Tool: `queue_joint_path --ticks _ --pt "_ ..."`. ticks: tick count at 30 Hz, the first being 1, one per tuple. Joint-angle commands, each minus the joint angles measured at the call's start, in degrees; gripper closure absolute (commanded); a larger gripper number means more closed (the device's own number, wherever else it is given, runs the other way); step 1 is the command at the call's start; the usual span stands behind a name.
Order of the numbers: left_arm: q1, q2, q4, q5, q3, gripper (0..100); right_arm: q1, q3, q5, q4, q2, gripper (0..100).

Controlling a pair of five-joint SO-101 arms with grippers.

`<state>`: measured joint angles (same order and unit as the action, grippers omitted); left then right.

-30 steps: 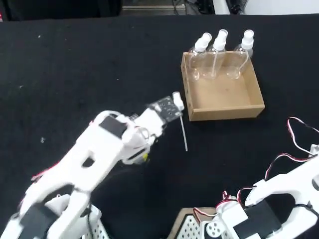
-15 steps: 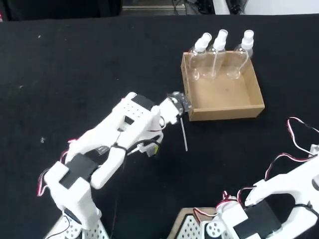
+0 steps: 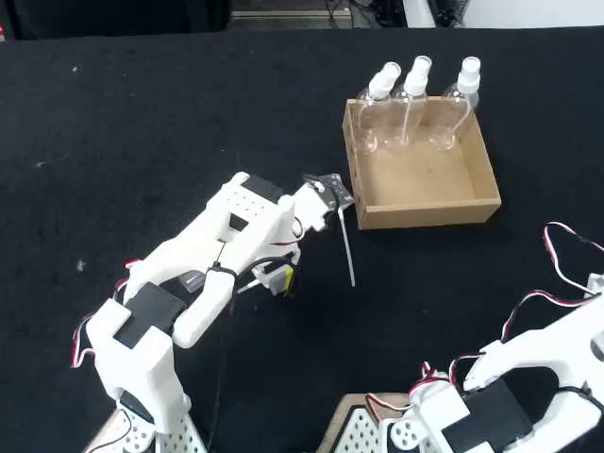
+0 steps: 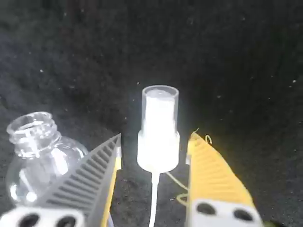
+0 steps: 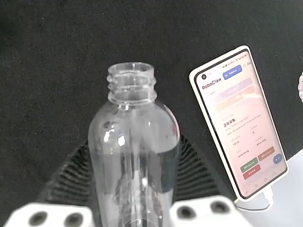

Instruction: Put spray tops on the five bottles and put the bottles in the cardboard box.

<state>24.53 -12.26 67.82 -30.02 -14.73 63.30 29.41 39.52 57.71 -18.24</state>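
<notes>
Black worktop (image 3: pixel 142 113), box (image 3: pixel 429 213) at 1 o'clock; left hand (image 4: pixel 155 138) is gaping around a spray top (image 4: pixel 159 113), right hand (image 5: pixel 135 146) clamping a bottle (image 5: pixel 132 118).

The bench (image 3: pixel 142 104) is covered across its whole visible top by a matte black cloth (image 3: pixel 189 75), on which small pale specks of lint (image 3: pixel 75 68) are scattered. The same dark, faintly fuzzy weave is seen close up in both wrist views. Beyond the far edge, a dark bulky shape (image 3: pixel 113 13) is seen at one corner and a bright white surface (image 3: pixel 533 11) at the other, with a narrow grey strip (image 3: pixel 283 15) and dark cables (image 3: pixel 373 9) between them; the cloth is lit softly and evenly.
</notes>
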Motion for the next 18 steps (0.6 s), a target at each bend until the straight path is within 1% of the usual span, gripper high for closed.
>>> queue_joint_path --ticks 1,3,8,18 --pt "0.22 0.53 -0.53 -0.18 2.86 79 0.70 -2.07 0.88 -1.23 -0.13 98.4" --pt "0.22 0.53 -0.62 0.18 2.95 79 0.70 -2.07 0.88 -1.23 -0.13 98.4" --pt "0.04 0.44 -2.90 5.71 2.77 79 0.70 -2.07 0.88 -1.23 -0.13 98.4" --pt "-0.31 -1.32 -2.55 5.89 2.15 79 0.79 -2.07 0.88 -1.23 -0.13 98.4"
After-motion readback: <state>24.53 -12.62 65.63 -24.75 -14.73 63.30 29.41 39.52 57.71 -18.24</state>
